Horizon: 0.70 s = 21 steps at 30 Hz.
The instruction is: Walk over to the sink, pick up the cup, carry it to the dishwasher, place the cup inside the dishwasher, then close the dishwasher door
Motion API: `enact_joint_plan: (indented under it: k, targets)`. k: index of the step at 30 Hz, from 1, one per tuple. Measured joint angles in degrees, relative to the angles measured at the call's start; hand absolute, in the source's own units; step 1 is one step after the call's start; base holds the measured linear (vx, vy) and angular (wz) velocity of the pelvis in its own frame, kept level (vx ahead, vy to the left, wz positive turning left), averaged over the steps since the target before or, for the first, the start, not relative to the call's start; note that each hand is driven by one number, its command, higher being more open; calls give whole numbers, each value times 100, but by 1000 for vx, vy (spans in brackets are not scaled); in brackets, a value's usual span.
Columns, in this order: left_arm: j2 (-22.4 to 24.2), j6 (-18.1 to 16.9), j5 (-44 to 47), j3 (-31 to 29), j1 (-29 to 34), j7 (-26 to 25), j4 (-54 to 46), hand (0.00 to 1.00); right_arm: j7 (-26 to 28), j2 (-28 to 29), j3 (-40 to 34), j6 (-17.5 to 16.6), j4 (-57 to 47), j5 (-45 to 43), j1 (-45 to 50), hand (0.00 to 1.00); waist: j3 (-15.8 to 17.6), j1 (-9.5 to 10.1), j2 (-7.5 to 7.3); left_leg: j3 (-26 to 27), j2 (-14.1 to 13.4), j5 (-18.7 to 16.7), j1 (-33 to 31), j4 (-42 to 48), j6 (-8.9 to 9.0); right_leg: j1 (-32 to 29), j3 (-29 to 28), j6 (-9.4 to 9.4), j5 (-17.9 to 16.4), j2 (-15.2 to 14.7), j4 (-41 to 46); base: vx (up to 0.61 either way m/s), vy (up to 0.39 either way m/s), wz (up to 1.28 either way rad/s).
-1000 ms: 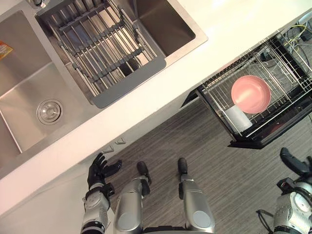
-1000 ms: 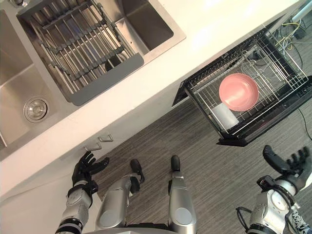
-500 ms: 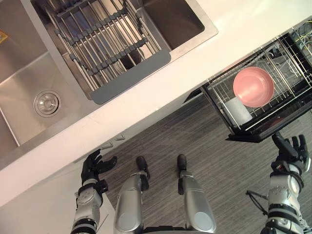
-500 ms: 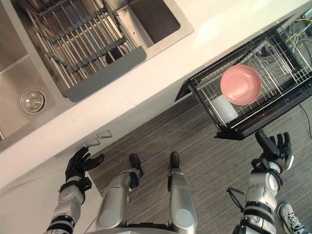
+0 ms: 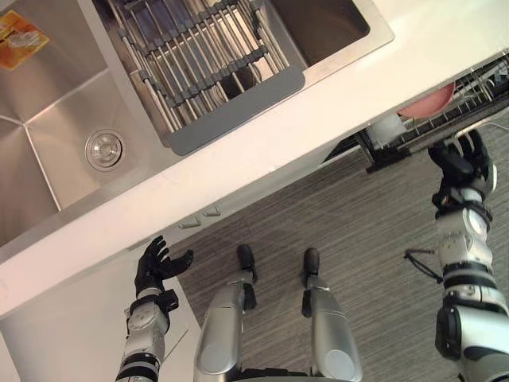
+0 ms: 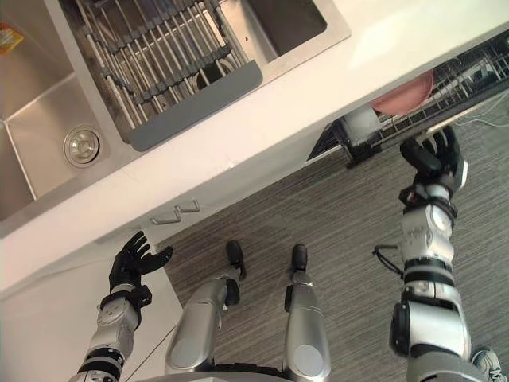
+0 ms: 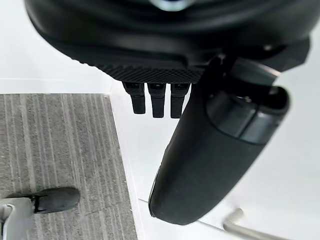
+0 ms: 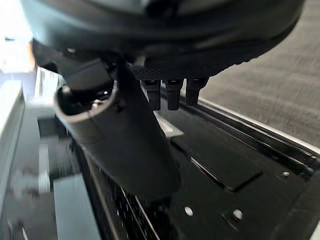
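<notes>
A white cup (image 5: 387,127) stands in the dishwasher rack (image 5: 469,107) beside a pink bowl (image 5: 433,97); both peek out from under the white counter's edge. My right hand (image 5: 460,159) is at the rack's dark front edge, fingers straight and spread, holding nothing. In the right wrist view its fingers (image 8: 172,95) reach toward the black dishwasher front (image 8: 225,170). My left hand (image 5: 159,267) hangs open low by the white cabinet front, empty; the left wrist view shows its straight fingers (image 7: 156,100) near that cabinet.
The steel sink (image 5: 48,127) with a grey drying rack (image 5: 207,56) across it lies beyond the white counter (image 5: 318,119). Two small cabinet handles (image 5: 199,223) sit below the counter. Grey wood-pattern floor (image 5: 358,215) spreads in front of the dishwasher.
My right hand has moved across to the rack's front edge. Much less of the rack now shows beyond the counter edge. The whole view has shifted.
</notes>
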State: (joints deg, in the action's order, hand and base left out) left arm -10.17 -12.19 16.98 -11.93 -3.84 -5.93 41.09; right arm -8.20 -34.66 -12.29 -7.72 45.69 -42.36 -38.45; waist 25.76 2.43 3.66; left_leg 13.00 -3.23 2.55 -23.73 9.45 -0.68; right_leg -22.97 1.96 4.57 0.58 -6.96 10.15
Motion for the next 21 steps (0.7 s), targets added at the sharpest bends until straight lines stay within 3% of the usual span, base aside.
enact_joint_plan:
  k: [5,14,21]
  targets:
    - [18,-2,0,0,8,-14,46,90,-229,-243,231,220,294,852,-379,90,27,70,53,-241,86,90,-24,-57,-34,163,220,14,73,-33,-169,-19,15,25]
    - [12,-11,-7,-1,17,-12,-85,90,-138,-401,652,642,552,2155,-661,90,31,52,63,-494,160,114,209,-85,-54,548,326,17,164,-46,-405,-5,18,5]
    - [-1,-4,-25,0,50,8,-78,90,21,-390,679,599,408,2917,-394,90,20,-12,33,-469,148,106,588,-165,-42,908,309,14,162,-30,-472,-4,7,-1]
